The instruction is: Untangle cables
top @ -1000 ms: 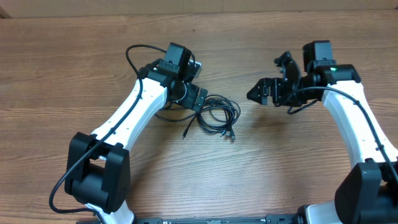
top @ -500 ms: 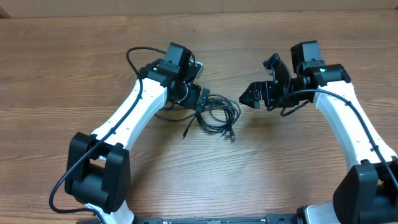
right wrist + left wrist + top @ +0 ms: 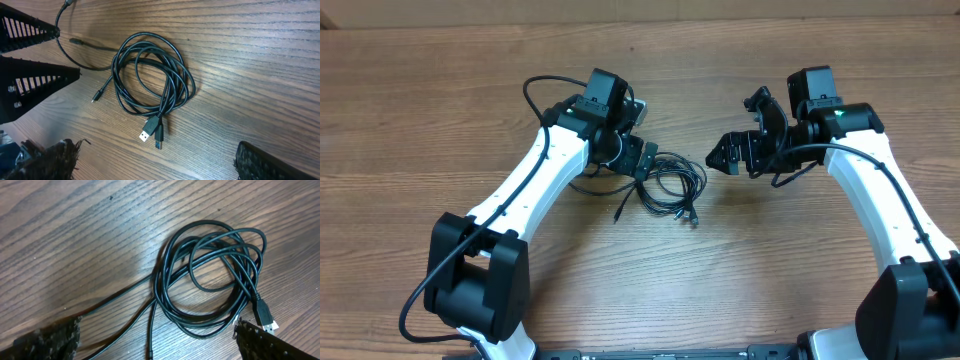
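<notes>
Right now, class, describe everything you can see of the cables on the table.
The cables are thin black cords, rubbery-looking, looped in a loose tangled coil lying flat on the wooden table. Two rectangular plugs lie side by side at its edge; loose tails with a smaller plug trail towards the open left gripper. Nothing grips them.

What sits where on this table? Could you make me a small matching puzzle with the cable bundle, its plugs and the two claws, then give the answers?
Things:
1. cables
2. USB plugs
3. left gripper
4. right gripper

Places:
A. open, off to the coil's right, apart from it
B. side by side at the coil's edge nearest the robot's bases
C. open, right at the coil's left edge
D. looped in one tangle on the wooden table, between the grippers

Pairs: 1-D, 2-B, 3-C, 4-A.
</notes>
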Action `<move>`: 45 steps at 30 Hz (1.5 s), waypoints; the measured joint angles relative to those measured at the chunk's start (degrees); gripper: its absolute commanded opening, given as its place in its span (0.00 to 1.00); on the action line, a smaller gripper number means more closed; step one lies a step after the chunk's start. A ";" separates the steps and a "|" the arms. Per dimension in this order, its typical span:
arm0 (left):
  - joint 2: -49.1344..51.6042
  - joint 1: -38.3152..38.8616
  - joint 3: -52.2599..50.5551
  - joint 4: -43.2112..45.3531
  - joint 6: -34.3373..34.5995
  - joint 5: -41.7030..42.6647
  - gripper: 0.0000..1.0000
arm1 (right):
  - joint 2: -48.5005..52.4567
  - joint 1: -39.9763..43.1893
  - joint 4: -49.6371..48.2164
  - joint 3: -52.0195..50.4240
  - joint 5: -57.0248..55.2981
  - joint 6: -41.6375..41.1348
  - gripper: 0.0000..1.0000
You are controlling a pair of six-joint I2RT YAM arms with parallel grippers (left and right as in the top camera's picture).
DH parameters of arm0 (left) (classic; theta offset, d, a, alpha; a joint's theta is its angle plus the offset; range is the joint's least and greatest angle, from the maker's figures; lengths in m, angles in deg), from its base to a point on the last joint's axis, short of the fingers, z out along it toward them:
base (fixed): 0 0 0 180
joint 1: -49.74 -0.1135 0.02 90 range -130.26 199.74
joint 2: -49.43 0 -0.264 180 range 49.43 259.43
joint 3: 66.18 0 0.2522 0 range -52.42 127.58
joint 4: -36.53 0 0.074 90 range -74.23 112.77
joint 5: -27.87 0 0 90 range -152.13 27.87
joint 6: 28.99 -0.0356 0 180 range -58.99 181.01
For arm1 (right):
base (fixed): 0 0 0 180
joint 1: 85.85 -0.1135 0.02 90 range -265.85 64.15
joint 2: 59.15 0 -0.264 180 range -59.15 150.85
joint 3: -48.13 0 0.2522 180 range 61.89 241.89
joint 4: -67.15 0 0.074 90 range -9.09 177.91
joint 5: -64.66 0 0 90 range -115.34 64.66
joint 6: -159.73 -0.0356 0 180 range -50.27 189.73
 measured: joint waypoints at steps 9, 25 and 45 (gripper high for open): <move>0.00 0.00 0.00 -1.05 0.02 -2.60 1.00 | 0.00 -1.51 -1.49 -0.76 -0.02 -0.04 1.00; 0.00 -0.02 0.00 -0.13 0.22 -4.55 1.00 | 0.00 -9.40 -16.59 -14.34 -4.28 -5.57 1.00; 0.00 -0.02 0.00 0.28 0.20 -14.64 1.00 | 5.03 -19.45 -27.32 -15.43 -29.92 -20.00 1.00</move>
